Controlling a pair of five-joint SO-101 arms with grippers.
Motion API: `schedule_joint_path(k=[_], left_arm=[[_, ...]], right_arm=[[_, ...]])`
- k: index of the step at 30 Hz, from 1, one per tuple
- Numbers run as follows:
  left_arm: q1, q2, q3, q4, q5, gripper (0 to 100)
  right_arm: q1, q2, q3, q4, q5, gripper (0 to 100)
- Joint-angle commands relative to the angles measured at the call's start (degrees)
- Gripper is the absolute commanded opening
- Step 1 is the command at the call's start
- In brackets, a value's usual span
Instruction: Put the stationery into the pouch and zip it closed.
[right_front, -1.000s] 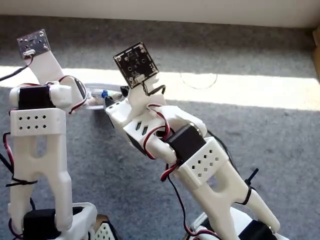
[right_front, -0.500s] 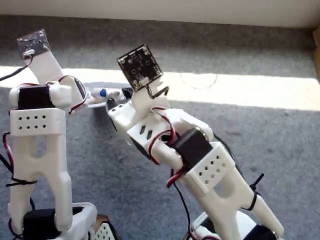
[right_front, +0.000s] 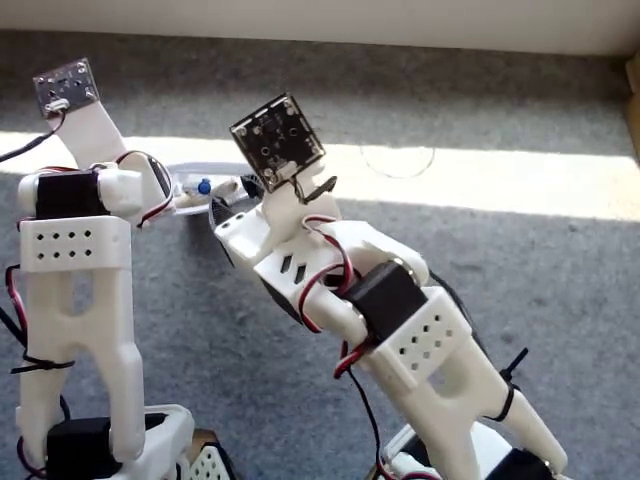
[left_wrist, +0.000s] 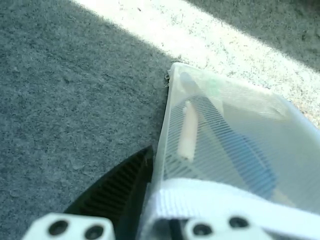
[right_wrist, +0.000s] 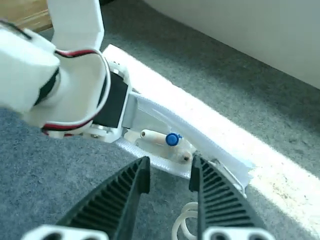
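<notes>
A clear mesh pouch (left_wrist: 225, 125) with a white band is held up above grey carpet in a strip of sunlight. Through its wall I see a white stick (left_wrist: 187, 131) and a blue item (left_wrist: 247, 160). My left gripper (left_wrist: 160, 195) is shut on the pouch's edge, black jaw outside. In the right wrist view the pouch (right_wrist: 160, 117) holds a white pen with a blue cap (right_wrist: 172, 139). My right gripper (right_wrist: 169, 172) hovers open just before the pouch's near edge, touching nothing. In the high view the pouch (right_front: 190, 200) sits between both arms.
A small white loop (right_wrist: 182, 225) lies on the carpet under the right gripper's jaws. A thin clear ring (right_front: 398, 160) rests in the sunlit strip to the right. A pale wall base (right_front: 320, 20) borders the far side, with open carpet on the right.
The right arm has shifted slightly to the right and its wrist has turned a little. The left arm and the pouch have stayed put.
</notes>
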Motion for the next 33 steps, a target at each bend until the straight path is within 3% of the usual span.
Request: schedule_joint_path(k=[1, 4, 10, 20, 33], left_arm=[[-0.75, 0.92, 0.31, -0.70, -0.53, 4], [-0.75, 0.92, 0.31, -0.70, -0.53, 4], [-0.75, 0.92, 0.22, -0.70, -0.53, 4], [-0.75, 0.92, 0.22, -0.70, -0.53, 4], [-0.75, 0.92, 0.31, -0.70, -0.53, 4]], right_arm=[[-0.66, 4.53, -2.42, -0.13, 0.62, 13.4], [-0.48, 6.29, -2.51, -0.13, 0.62, 12.9], [-0.40, 3.65, -2.59, -0.13, 3.87, 1.6], [-0.40, -9.63, -2.15, 0.04, 11.78, 1.2], [-0.31, -10.77, -2.59, 4.35, 12.22, 1.2]])
